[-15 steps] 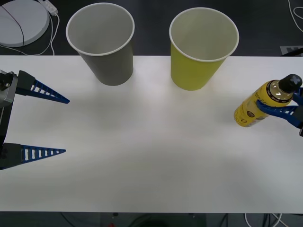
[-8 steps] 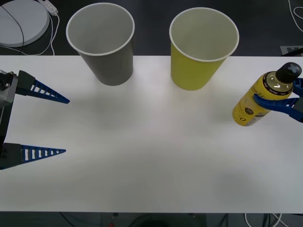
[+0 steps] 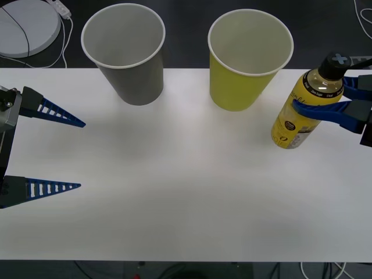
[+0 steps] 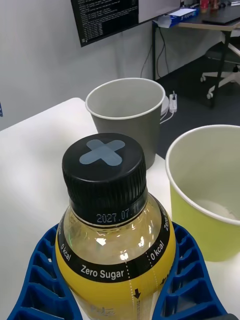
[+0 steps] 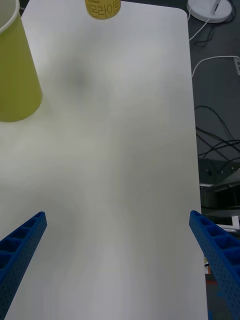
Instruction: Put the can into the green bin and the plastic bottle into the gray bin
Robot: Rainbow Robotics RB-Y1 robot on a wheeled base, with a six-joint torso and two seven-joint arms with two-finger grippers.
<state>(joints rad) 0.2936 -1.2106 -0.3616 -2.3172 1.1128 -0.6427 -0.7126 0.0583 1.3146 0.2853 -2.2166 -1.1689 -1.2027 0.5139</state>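
Note:
The plastic bottle (image 3: 295, 115) of yellow drink, black cap on top, leans with its cap toward the right edge, just right of the green bin (image 3: 241, 87). My right gripper (image 3: 311, 99) is shut on its shoulder, and the blue fingers (image 4: 185, 272) wrap the plastic bottle (image 4: 115, 235) below the neck band. The gray bin (image 3: 133, 75) stands left of the green one, both upright and open. At the table's left edge my left gripper (image 3: 81, 155) waits open and holds nothing. The can is out of view.
The white table (image 3: 186, 192) stretches wide between the two arms. Behind its far left corner lies a white round disc (image 3: 26, 26) with cables. In the left wrist view the green bin (image 5: 15, 75) and the bottle's base (image 5: 102, 8) stand beyond my open left gripper (image 5: 116, 217).
My right gripper has carried the bottle left and toward the far side, closer to the green bin, and the bottle now looks raised. The left arm has not moved.

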